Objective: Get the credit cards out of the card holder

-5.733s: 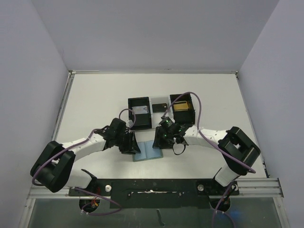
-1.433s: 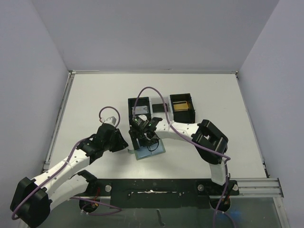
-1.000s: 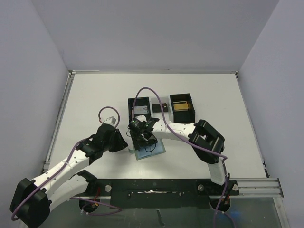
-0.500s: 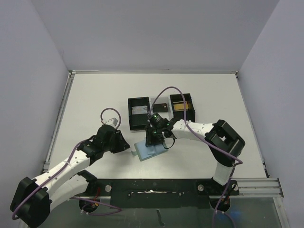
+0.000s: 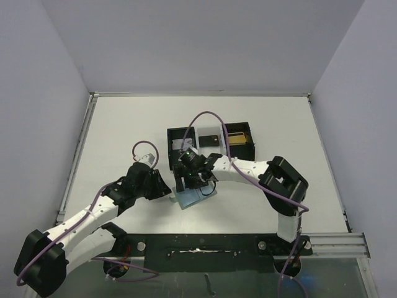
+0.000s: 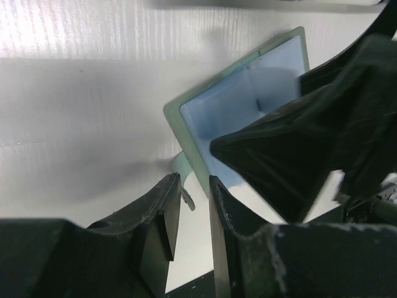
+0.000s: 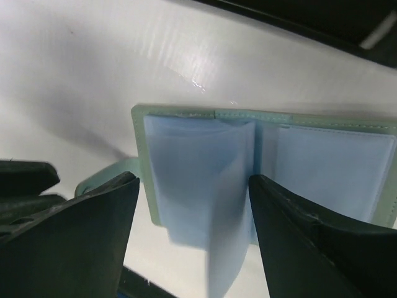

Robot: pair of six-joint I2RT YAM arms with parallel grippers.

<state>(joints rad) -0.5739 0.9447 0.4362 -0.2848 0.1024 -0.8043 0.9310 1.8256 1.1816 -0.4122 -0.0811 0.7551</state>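
The card holder (image 7: 310, 158) lies open directly below the wide-open, empty right fingers (image 7: 74, 236); left fingers (image 6: 155, 217) nearly closed at its strap (image 6: 181, 164), grip unclear.

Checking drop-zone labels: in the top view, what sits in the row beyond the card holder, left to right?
black box partly under the right arm → white box holding the dark card → black box holding the gold-orange card
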